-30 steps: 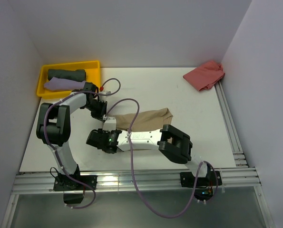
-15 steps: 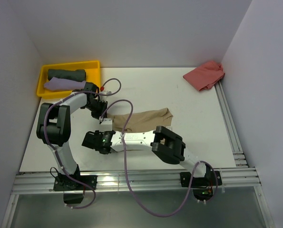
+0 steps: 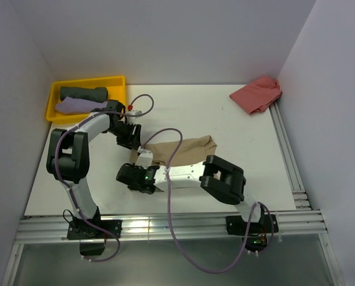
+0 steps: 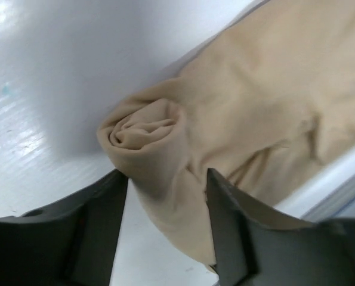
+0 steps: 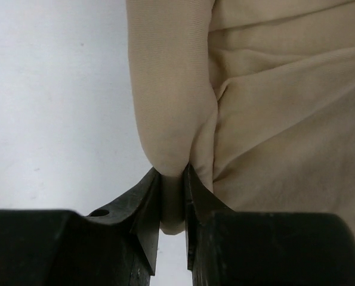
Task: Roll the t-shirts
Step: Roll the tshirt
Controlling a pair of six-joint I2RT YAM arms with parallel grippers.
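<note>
Tan-beige soft cloth t-shirt (image 3: pixel 186 149) lies mid-way across the flat white table (image 3: pixel 225 113) as a long band, with a tight coiled roll (image 4: pixel 144 134) at its left end. Right gripper (image 5: pixel 172 173) is pinched narrow on a fold at the roll's near edge. Left gripper (image 4: pixel 165 176) straddles the far end, jaws half apart, clamping nothing (as far as I can tell). Suggest closing the left on the coil first, then turning both wrists together, band kept taut.

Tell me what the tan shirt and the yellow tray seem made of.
The tan t-shirt looks like soft matte knit cloth, perhaps cotton jersey: fine weave lines, limp folds. The yellow tray seems rigid moulded plastic: even colour, smooth straight walls.
</note>
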